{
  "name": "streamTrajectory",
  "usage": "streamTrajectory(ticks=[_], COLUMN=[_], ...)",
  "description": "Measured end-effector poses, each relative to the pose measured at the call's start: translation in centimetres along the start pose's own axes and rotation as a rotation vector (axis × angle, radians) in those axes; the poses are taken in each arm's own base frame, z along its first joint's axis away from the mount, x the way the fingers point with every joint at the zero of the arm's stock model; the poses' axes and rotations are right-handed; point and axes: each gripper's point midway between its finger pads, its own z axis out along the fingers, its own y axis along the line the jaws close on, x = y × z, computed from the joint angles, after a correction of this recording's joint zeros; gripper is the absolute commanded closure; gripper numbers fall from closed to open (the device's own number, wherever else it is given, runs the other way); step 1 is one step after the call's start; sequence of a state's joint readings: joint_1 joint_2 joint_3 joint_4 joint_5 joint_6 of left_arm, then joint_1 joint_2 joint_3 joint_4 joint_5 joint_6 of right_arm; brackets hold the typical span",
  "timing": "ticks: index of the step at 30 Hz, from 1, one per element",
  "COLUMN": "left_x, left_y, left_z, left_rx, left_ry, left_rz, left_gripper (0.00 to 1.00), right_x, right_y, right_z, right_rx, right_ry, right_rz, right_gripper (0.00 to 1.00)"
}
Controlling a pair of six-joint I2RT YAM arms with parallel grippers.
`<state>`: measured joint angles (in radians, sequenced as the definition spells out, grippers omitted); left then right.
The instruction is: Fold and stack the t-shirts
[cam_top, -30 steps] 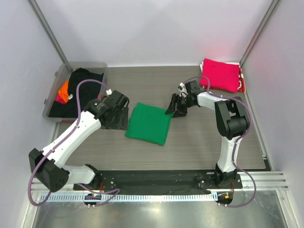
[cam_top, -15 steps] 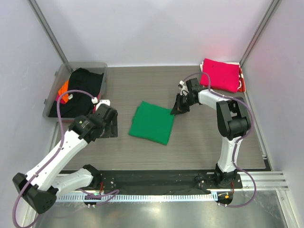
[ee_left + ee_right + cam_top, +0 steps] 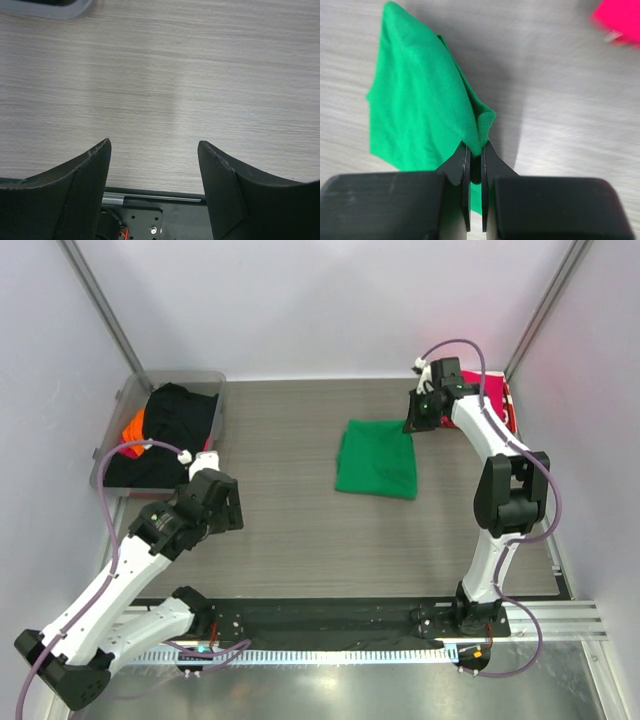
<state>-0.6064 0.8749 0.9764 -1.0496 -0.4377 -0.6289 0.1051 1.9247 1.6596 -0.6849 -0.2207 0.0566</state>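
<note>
A folded bright green t-shirt (image 3: 377, 458) lies on the table right of centre. My right gripper (image 3: 413, 424) is shut on its far right corner; in the right wrist view the fingertips (image 3: 475, 150) pinch a raised fold of the green cloth (image 3: 420, 100). A folded magenta-pink t-shirt (image 3: 499, 398) lies at the far right corner, partly hidden by the right arm, and shows as a blur (image 3: 620, 15) in the right wrist view. My left gripper (image 3: 226, 506) hangs open over bare table (image 3: 154, 150) at the near left, holding nothing.
A clear plastic tub (image 3: 180, 376) at the far left holds black (image 3: 175, 420) and orange (image 3: 133, 427) shirts; its corner (image 3: 50, 7) shows in the left wrist view. Grey walls close in on both sides. The arm bases' black rail (image 3: 330, 615) runs along the near edge.
The right gripper closed on the green t-shirt's corner and dragged it back and right, toward the pink shirt. The left arm pulled back toward the near left, still open.
</note>
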Motion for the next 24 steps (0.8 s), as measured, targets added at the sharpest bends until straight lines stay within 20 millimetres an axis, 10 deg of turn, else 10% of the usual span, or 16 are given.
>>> streamTrajectory(ticks=[14,24], left_x=[-0.5,-0.2], left_y=[0.0,-0.2], left_z=[-0.3,0.4], left_rx=[0.009,-0.008], left_ry=[-0.029,-0.003], left_rz=[-0.014,0.001], left_gripper=[0.3,0.31], right_x=[-12.8,-15.3], right_y=[-7.5,-7.4], right_z=[-8.4,-11.7], right_rx=[0.107,0.104], right_ry=[-0.319,-0.386], right_rz=[-0.094,-0.166], right_gripper=[0.99,0.99])
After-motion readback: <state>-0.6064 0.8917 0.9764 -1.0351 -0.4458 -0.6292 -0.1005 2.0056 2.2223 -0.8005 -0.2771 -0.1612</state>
